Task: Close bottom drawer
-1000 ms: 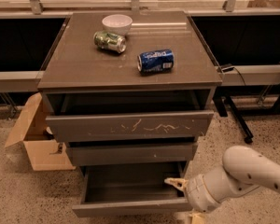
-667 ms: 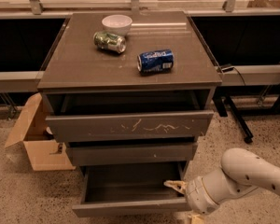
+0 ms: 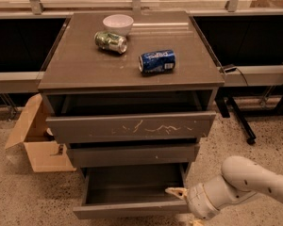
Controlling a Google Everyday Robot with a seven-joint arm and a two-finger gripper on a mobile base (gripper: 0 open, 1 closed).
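Bottom drawer: pulled out below the other two, dark box exposed. Position unchanged from 1 s ago. Tool: at the drawer's right front corner, marginally lower than before. The tool is fully open. Green can, blue can and bowl on surface unmoved.

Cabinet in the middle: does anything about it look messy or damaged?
Yes. All three drawers hang open, and the front of the top drawer carries white scratches. On the cabinet top, a green can and a blue can lie tipped on their sides. The gripper sits at the right front corner of the bottom drawer.
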